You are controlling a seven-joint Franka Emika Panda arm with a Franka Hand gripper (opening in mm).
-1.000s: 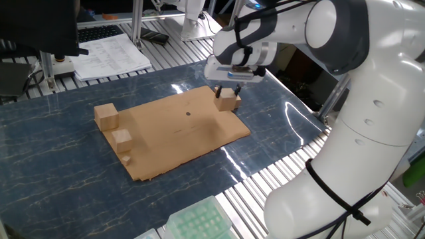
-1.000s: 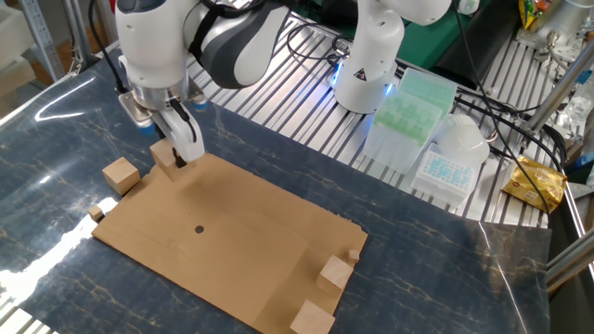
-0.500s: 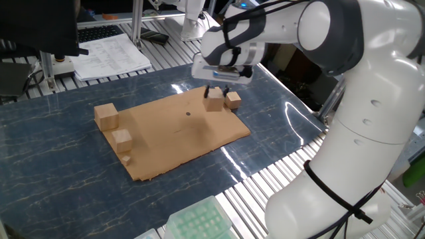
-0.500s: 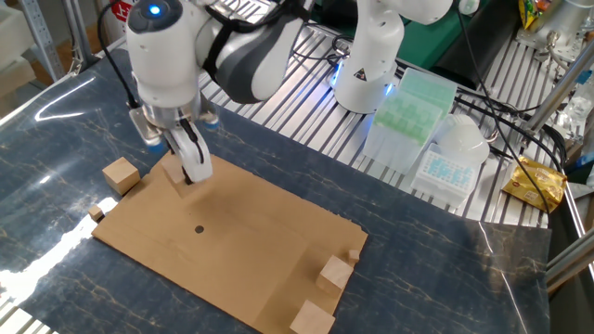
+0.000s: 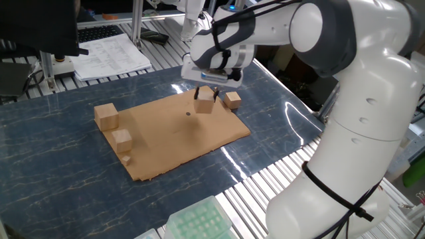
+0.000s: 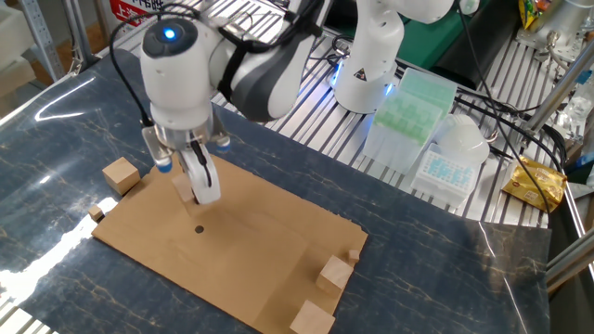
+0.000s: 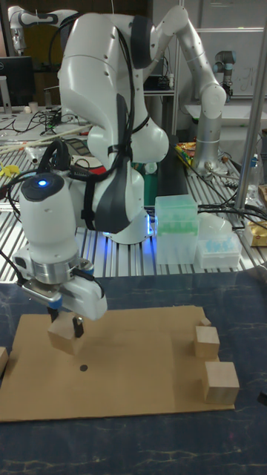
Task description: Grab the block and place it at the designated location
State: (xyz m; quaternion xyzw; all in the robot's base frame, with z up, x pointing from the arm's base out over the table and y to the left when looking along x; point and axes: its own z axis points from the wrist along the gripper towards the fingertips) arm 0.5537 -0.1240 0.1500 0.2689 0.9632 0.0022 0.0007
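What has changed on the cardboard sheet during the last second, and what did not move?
The gripper, shut on the block, has carried it from the sheet's far edge over the cardboard sheet toward the black dot; the block is now near the dot but not on it. Nothing was released. The small cube beside the sheet's edge and the three cubes at the opposite end stayed in place.

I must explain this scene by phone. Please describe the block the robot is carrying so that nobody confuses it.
Find the brown cardboard sheet on the blue table. Over it, near the black dot, the gripper holds the block. It alone is clamped between fingers; other cubes lie free.
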